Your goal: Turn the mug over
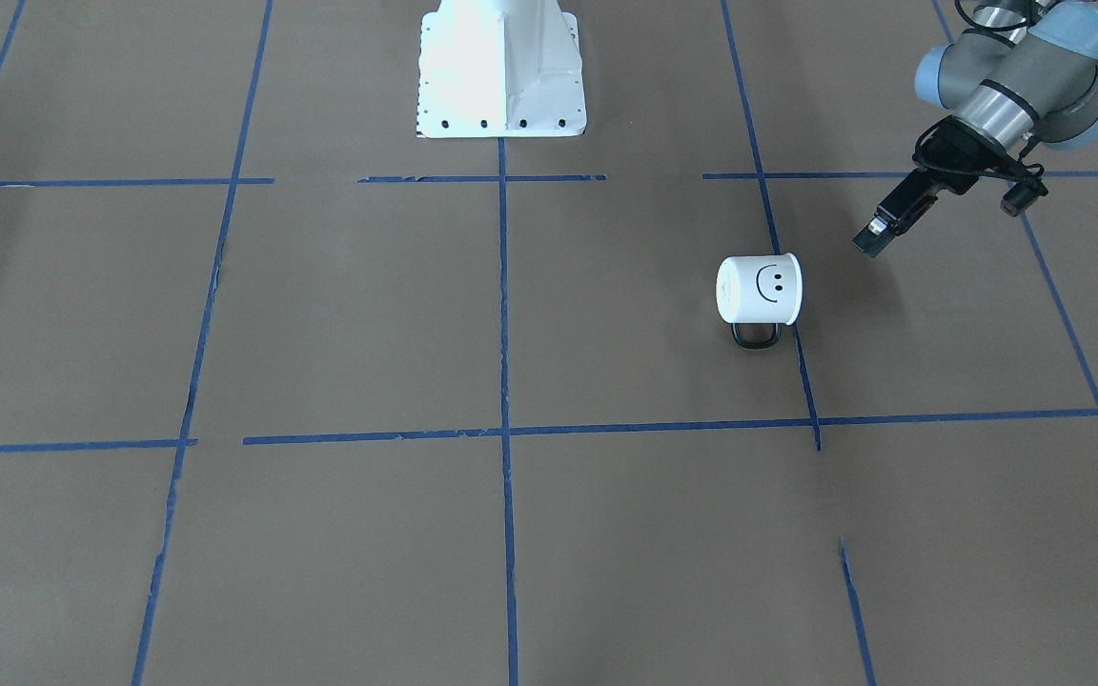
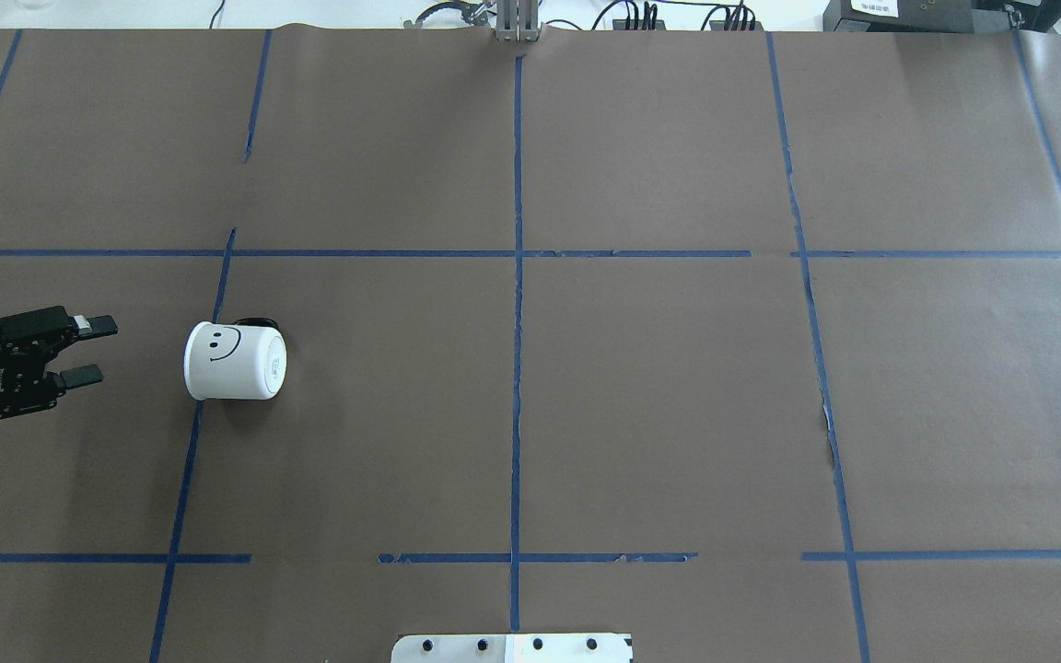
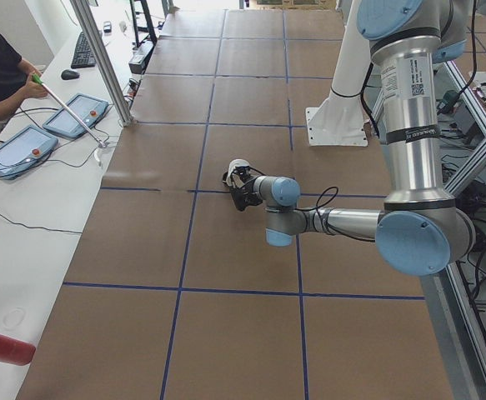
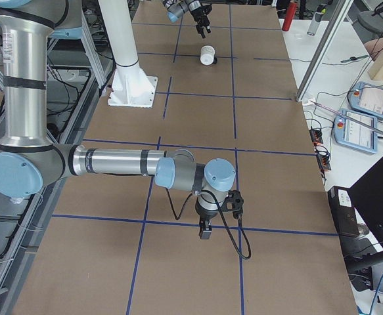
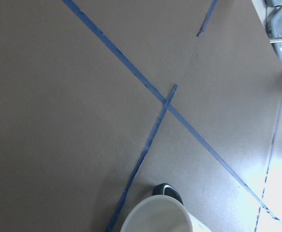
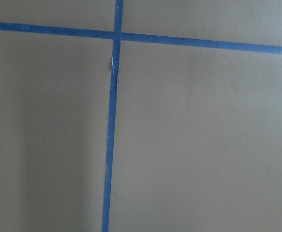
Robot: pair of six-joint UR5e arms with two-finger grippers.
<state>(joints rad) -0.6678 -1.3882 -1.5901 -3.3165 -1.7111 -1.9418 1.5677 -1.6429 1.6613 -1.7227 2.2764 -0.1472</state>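
The white mug (image 2: 236, 361) lies on its side on the brown table paper, smiley face up, dark handle (image 2: 259, 322) on its far side. It also shows in the front view (image 1: 759, 288), the left side view (image 3: 238, 167) and the right side view (image 4: 207, 54). Its mouth faces my left gripper (image 2: 93, 350), which is open and empty a short gap to its left, also seen in the front view (image 1: 878, 233). The left wrist view shows the mug's rim (image 5: 155, 215) at the bottom edge. My right gripper (image 4: 204, 230) shows only in the right side view; it is open and empty.
The white robot pedestal (image 1: 501, 67) stands at the table's robot side. Blue tape lines (image 2: 517, 276) grid the paper. An operator (image 3: 1, 67) and control pendants (image 3: 17, 146) are at a side bench, with a red cylinder (image 3: 5, 346) there.
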